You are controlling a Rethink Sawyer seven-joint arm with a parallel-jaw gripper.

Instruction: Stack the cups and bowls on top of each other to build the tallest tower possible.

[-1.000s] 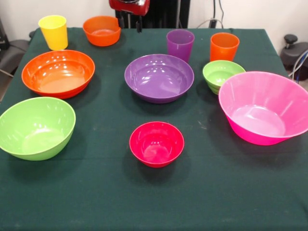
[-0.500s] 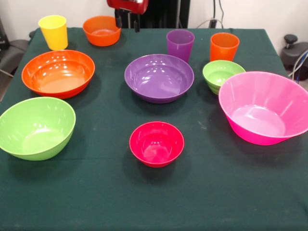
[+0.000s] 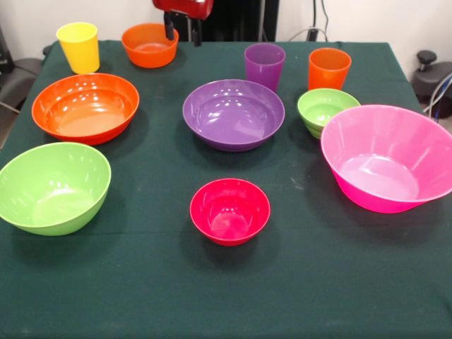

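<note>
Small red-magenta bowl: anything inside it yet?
No. The small red-magenta bowl is empty; its glossy floor shows, nothing nested. The small orange bowl sits apart at the far edge. What is under it cannot be seen.

Ten cups [image 3: 265, 65] and bowls [image 3: 233, 114], all unstacked

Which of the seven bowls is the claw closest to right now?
The small orange bowl at the table's far edge, next to the yellow cup. The claw hangs just beside its rim; every other bowl sits further off.
</note>
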